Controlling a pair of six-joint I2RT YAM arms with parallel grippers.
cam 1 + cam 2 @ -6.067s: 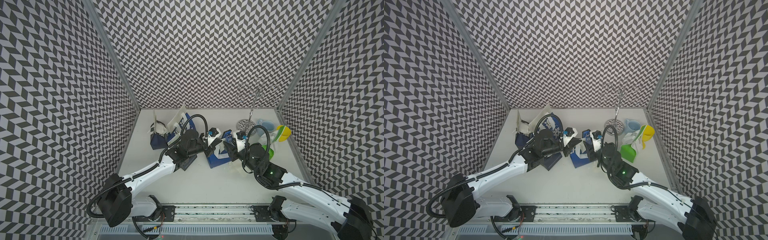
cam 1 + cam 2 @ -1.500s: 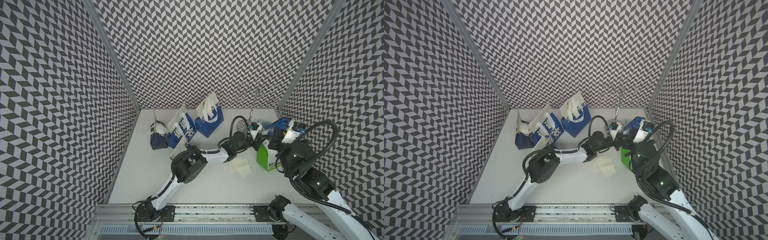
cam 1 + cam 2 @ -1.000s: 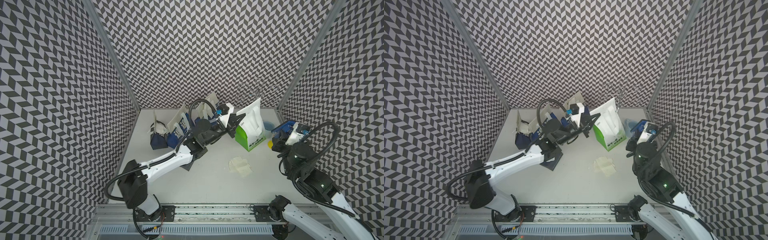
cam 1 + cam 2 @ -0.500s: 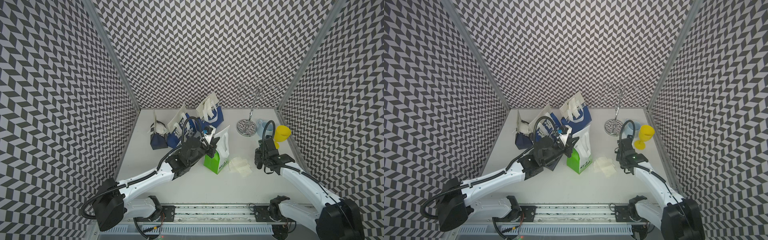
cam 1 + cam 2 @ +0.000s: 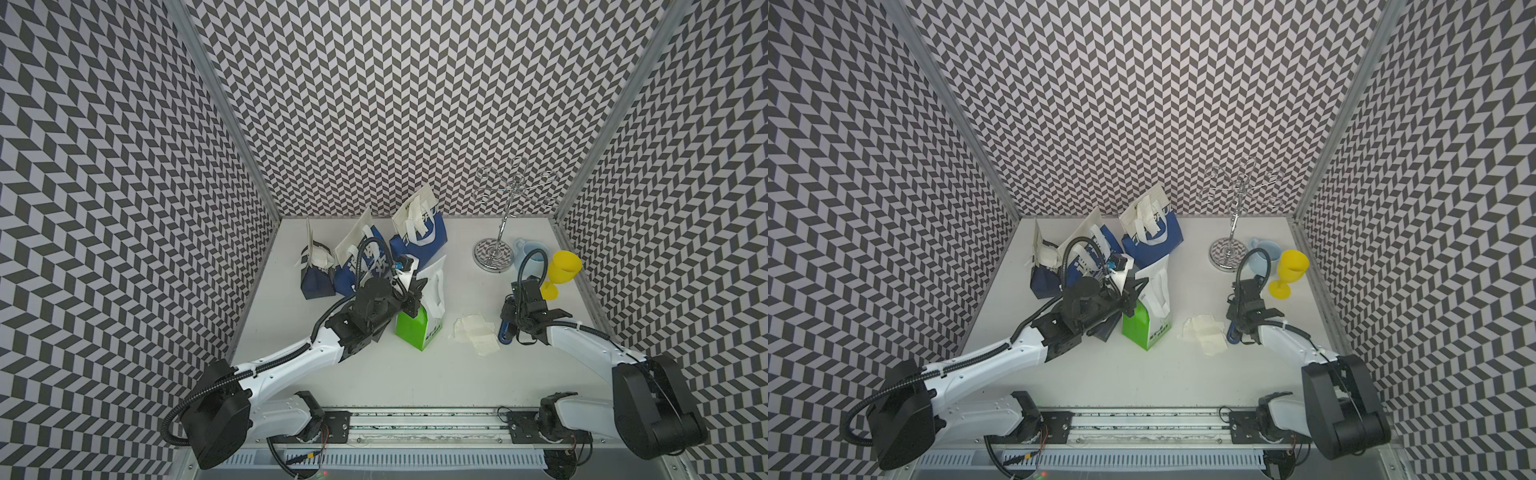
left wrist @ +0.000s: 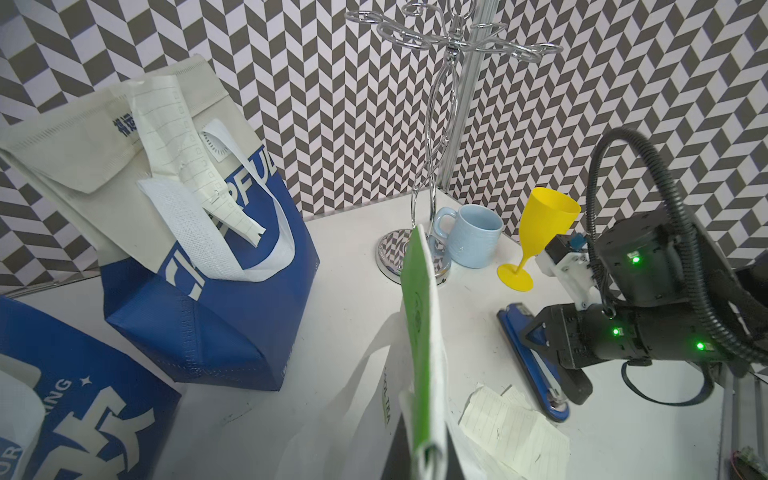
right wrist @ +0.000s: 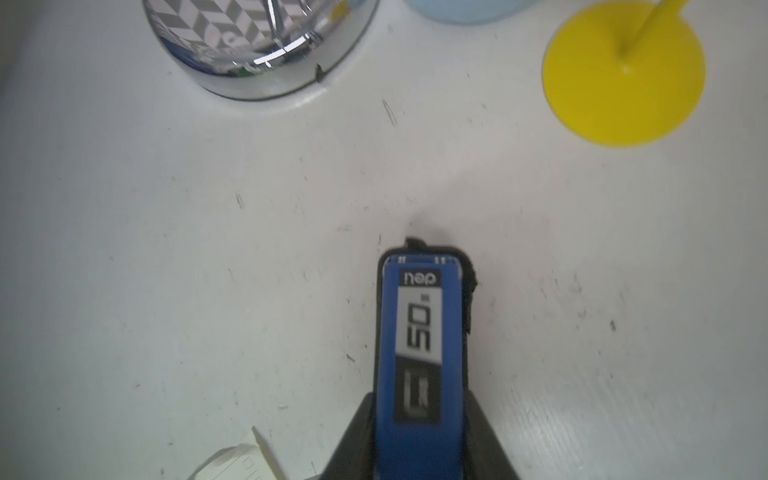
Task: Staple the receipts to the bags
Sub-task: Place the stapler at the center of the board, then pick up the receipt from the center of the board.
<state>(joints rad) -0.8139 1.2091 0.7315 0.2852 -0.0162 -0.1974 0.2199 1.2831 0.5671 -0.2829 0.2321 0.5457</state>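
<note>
The green and white bag [image 5: 417, 328] [image 5: 1144, 326] stands mid-table, and my left gripper [image 5: 411, 297] [image 6: 426, 457] is shut on its top edge [image 6: 419, 332]. Three dark blue bags [image 5: 419, 243] [image 5: 361, 266] [image 5: 318, 280] stand at the back left; the rearmost carries a receipt [image 6: 166, 124]. Loose receipts [image 5: 476, 334] [image 6: 515, 440] lie right of the green bag. The blue stapler [image 7: 419, 316] [image 6: 536, 361] lies on the table beside them. My right gripper [image 5: 508, 328] [image 7: 419, 399] straddles it, fingers close along both sides; whether they press I cannot tell.
A chrome cup stand [image 5: 493, 253], a pale blue mug [image 5: 528, 249] and a yellow goblet [image 5: 561, 268] crowd the back right corner, just behind my right arm. Another dark blue bag [image 5: 1106, 328] is under my left arm. Patterned walls close in three sides.
Over the last second my left arm brought the green bag from the back right to mid-table. My right arm came down with the stapler onto the table beside the loose receipts.
</note>
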